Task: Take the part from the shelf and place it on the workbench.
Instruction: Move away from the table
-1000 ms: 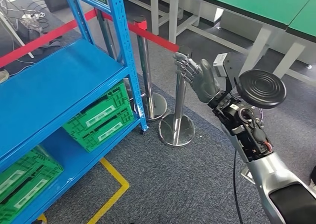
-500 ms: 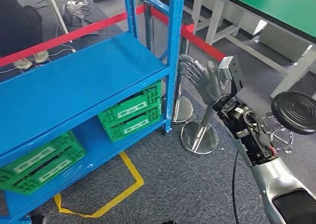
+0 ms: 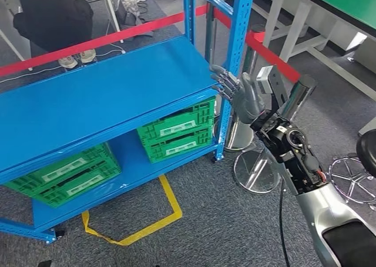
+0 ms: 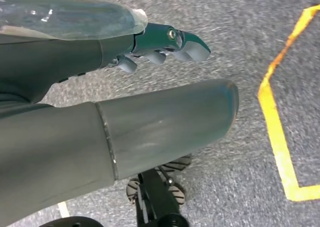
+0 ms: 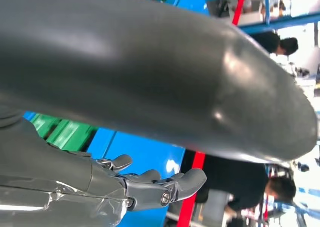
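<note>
The right arm is raised and stretched forward, silver at the upper part with exposed dark wrist mechanics. The right hand is held empty, its fingers extended and slightly apart. The left hand is pointed downward, its fingers loosely extended, nothing gripped.

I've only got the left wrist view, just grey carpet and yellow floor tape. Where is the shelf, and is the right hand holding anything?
Observer: In the head view, the blue shelf stands ahead, to the robot's left.
Operator: And the right hand?
Observer: The right hand is raised near the shelf's front corner post, fingers apart, holding nothing.
Operator: Anything stored on the shelf?
Observer: Four green crates sit on its lower level.
</note>
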Tool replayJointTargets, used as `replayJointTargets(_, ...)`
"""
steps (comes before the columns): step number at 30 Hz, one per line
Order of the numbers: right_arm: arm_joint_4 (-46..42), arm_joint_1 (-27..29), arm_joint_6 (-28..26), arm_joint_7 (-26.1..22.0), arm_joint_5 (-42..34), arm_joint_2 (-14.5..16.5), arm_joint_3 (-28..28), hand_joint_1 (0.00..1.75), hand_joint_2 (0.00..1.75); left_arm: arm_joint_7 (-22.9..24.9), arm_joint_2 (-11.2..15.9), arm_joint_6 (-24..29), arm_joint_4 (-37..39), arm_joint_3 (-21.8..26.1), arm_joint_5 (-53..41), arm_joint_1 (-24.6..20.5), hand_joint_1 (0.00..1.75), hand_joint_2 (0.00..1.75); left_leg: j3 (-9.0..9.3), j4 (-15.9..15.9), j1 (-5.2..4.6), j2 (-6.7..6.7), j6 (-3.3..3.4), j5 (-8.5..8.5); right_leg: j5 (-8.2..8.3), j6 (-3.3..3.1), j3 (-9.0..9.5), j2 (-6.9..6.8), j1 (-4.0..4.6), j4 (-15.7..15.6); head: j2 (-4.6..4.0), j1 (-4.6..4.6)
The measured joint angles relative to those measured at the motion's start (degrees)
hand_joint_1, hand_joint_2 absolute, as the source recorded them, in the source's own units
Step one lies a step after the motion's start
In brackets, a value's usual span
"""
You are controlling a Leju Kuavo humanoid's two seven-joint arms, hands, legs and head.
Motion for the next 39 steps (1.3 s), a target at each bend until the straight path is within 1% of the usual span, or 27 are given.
replayJointTargets(1,0.0,0.0,0.0,0.0,0.1,0.0,0.0,0.00,0.00,0.0,0.0,0.0,0.0,0.0,0.0,0.0,0.00,0.00,1.21,-2.4,0.10,0.29,-0.03,1.48,-0.11,0.09,0.09,-0.69,-0.02,0.0,0.00,-0.10)
replayJointTargets(2,0.0,0.0,0.1,0.0,0.2,0.0,0.0,0.00,0.00,0.0,0.0,0.0,0.0,0.0,0.0,0.0,0.00,0.00,3.45,-6.5,0.11,1.09,0.06,3.38,-0.25,0.26,0.25,-1.32,-0.01,0.0,0.00,-0.18)
replayJointTargets(4,0.0,-0.1,0.3,-0.1,0.5,0.0,0.0,0.00,0.00,0.1,0.1,0.0,0.0,0.0,-0.1,-0.2,0.00,0.00,7.71,-14.4,-0.26,3.26,0.67,5.93,-0.69,0.81,0.60,-2.45,0.32,0.0,0.00,-0.48)
replayJointTargets(5,0.0,-0.2,0.4,-0.1,0.7,0.0,-0.1,0.00,0.00,0.1,0.1,0.0,0.0,0.0,-0.1,-0.3,0.00,0.00,8.72,-16.3,-0.46,3.83,1.09,6.31,-0.92,1.13,0.78,-2.96,0.53,0.0,0.00,-0.47)
replayJointTargets(6,0.0,-0.3,0.5,-0.1,0.7,0.0,-0.1,0.00,0.00,0.1,0.1,0.0,0.0,0.0,-0.1,-0.3,0.00,0.00,8.92,-16.9,-0.68,3.69,1.52,6.20,-1.12,1.42,0.96,-3.52,0.69,0.0,0.00,-0.41)
replayJointTargets(8,0.0,-0.5,0.5,-0.1,0.7,0.0,-0.1,0.00,0.00,0.2,0.1,0.0,0.0,0.0,-0.1,-0.2,0.00,0.00,8.90,-16.9,-0.59,2.22,2.29,6.20,-1.62,2.04,1.32,-4.27,0.58,0.0,0.00,-0.07)
replayJointTargets(10,0.0,-0.7,0.6,-0.1,0.7,0.0,-0.2,0.00,0.00,0.2,0.1,0.0,0.0,0.0,-0.2,-0.1,0.00,0.00,9.14,-17.2,-0.30,1.01,3.01,6.27,-3.62,2.51,0.44,-2.22,0.27,2.6,0.00,0.24)
replayJointTargets(12,0.0,-0.7,0.6,0.0,0.7,0.0,-0.3,0.00,0.00,0.2,0.0,0.0,0.0,0.0,-0.2,-0.2,0.00,0.00,9.25,-17.2,-0.21,-0.25,3.50,6.29,-7.52,2.66,-3.07,0.97,0.12,10.4,0.00,0.86)
replayJointTargets(13,0.0,-0.6,0.6,0.0,0.7,0.0,-0.4,0.00,0.00,0.2,0.0,0.0,0.0,0.0,-0.2,-0.2,0.00,0.00,9.26,-17.2,-0.27,-0.94,3.64,6.29,-9.16,2.68,-5.23,1.73,0.11,14.7,0.00,1.16)
replayJointTargets(14,0.0,-0.4,0.6,0.1,0.7,0.0,-0.4,0.00,0.00,0.2,0.0,0.0,0.0,-0.1,-0.2,-0.2,0.00,0.00,9.29,-17.2,-0.32,-1.75,3.66,6.27,-9.85,2.68,-6.88,2.08,0.14,17.7,0.00,1.38)
replayJointTargets(15,0.1,-0.3,0.6,0.1,0.7,0.0,-0.4,0.00,0.00,0.2,0.0,0.0,0.0,-0.1,-0.2,-0.2,0.00,0.00,9.35,-17.2,-0.35,-2.55,3.67,6.26,-9.29,2.63,-7.55,2.24,0.13,18.5,0.00,1.56)
replayJointTargets(16,0.1,-0.2,0.6,0.1,0.7,0.0,-0.4,0.00,0.00,0.2,-0.1,0.0,0.0,-0.1,-0.2,-0.1,0.00,0.00,9.44,-17.1,-0.35,-3.38,3.64,6.24,-7.53,2.52,-7.09,2.42,0.11,16.6,0.00,1.72)
replayJointTargets(17,0.1,-0.2,0.6,0.1,0.7,0.0,-0.5,0.00,0.00,0.3,-0.1,0.0,0.0,-0.2,-0.2,-0.1,0.00,0.00,9.55,-17.1,-0.33,-4.22,3.56,6.19,-4.95,2.36,-5.67,3.01,0.08,12.8,0.00,1.91)
replayJointTargets(18,0.1,-0.2,0.6,0.1,0.7,0.0,-0.5,0.00,0.00,0.3,-0.1,0.0,0.0,-0.2,-0.2,-0.1,0.00,0.00,9.59,-16.9,-0.36,-5.01,3.41,6.13,-2.68,2.15,-4.02,4.31,0.02,8.5,0.00,2.13)
replayJointTargets(19,0.1,-0.2,0.6,0.1,0.7,0.0,-0.5,0.00,0.00,0.3,-0.1,0.0,0.0,-0.3,-0.2,-0.2,0.00,0.00,9.51,-16.8,-0.38,-5.81,3.19,6.09,-1.11,2.00,-2.56,5.54,-0.08,4.7,0.00,2.25)
replayJointTargets(21,0.1,-0.2,0.6,0.1,0.7,-0.1,-0.6,0.00,0.00,0.3,-0.2,0.0,0.0,-0.3,-0.2,-0.2,0.00,0.00,9.08,-16.7,-0.30,-7.18,2.52,6.27,-0.39,1.69,-1.24,6.89,-0.03,1.4,0.00,2.25)
replayJointTargets(23,0.1,-0.3,0.6,0.1,0.7,-0.1,-0.5,0.00,0.00,0.3,-0.1,0.0,0.0,-0.4,-0.2,0.2,0.00,0.00,8.73,-17.0,-0.07,-8.19,1.72,6.62,-0.19,1.09,-0.67,5.67,-0.04,0.9,0.00,2.13)
replayJointTargets(24,0.1,-0.4,0.6,0.1,0.7,-0.1,-0.5,0.00,0.00,0.3,0.0,0.0,0.0,-0.4,-0.2,0.3,0.00,0.00,8.43,-16.6,-0.16,-7.42,1.38,6.32,0.05,0.70,-0.37,5.02,-0.14,0.6,0.00,1.98)
replayJointTargets(25,0.1,-0.4,0.6,0.1,0.7,-0.1,-0.5,0.00,0.00,0.4,0.0,0.0,0.0,-0.4,-0.2,0.3,0.00,0.00,7.68,-15.1,-0.25,-5.88,1.09,5.42,0.29,0.35,-0.14,4.36,-0.27,0.3,0.00,1.65)
replayJointTargets(27,0.1,-0.5,0.5,0.1,0.8,-0.1,-0.5,0.00,0.00,0.4,0.0,0.0,0.0,-0.4,-0.2,0.0,0.00,0.00,4.38,-8.2,-0.38,-1.85,0.62,1.92,0.48,-0.02,-0.03,3.22,-0.19,0.0,0.00,0.77)
replayJointTargets(29,0.1,-0.4,0.4,0.1,1.0,-0.1,-0.5,0.00,0.00,0.4,0.0,0.0,0.0,-0.4,-0.2,0.0,0.00,0.00,0.81,-0.9,-0.14,-0.26,0.27,-0.70,0.44,-0.11,-0.09,2.22,0.00,0.0,0.00,0.19)
replayJointTargets(30,0.1,-0.3,0.3,0.2,1.1,-0.1,-0.5,0.00,0.00,0.4,-0.1,0.0,0.0,-0.4,-0.2,0.0,0.00,0.00,0.34,0.1,-0.05,-0.07,0.22,-0.57,0.41,-0.12,-0.09,1.84,0.03,0.0,0.00,0.04)
replayJointTargets(31,0.2,-0.3,0.2,0.2,1.2,-0.1,-0.5,0.00,0.00,0.4,-0.1,0.0,0.0,-0.4,-0.2,0.1,0.00,0.00,1.13,-1.4,0.00,0.00,0.24,0.57,0.38,-0.08,-0.07,1.55,0.04,0.0,0.00,-0.11)
replayJointTargets(33,0.2,-0.2,0.0,0.4,1.6,-0.1,-0.5,0.00,0.00,0.4,0.0,0.0,0.0,-0.4,-0.2,0.0,0.00,0.00,5.55,-9.6,-0.01,0.26,0.55,4.05,0.23,0.15,0.04,1.10,0.10,0.0,0.00,-0.33)
replayJointTargets(35,0.1,-0.3,-0.3,0.5,1.9,-0.1,-0.5,0.00,0.00,0.4,0.0,0.0,0.0,-0.4,-0.1,-0.1,0.00,0.00,9.01,-16.1,-0.23,0.52,1.15,5.88,-0.04,0.62,0.06,0.88,0.39,0.1,0.00,-0.36)
replayJointTargets(36,0.1,-0.3,-0.4,0.6,2.0,-0.1,-0.5,0.00,0.00,0.4,0.0,0.0,0.0,-0.4,-0.1,-0.1,0.00,0.00,9.60,-17.2,-0.26,0.60,1.32,5.94,-0.35,0.56,0.04,0.84,0.62,0.2,0.00,-0.26)
replayJointTargets(39,0.1,-0.4,-0.7,0.7,2.0,-0.1,-0.5,0.00,0.00,0.4,-0.1,0.0,0.0,-0.4,-0.1,0.0,0.00,0.00,9.73,-17.3,-0.29,0.41,1.37,5.88,-0.67,-0.58,0.17,0.86,0.82,0.3,0.00,0.29)
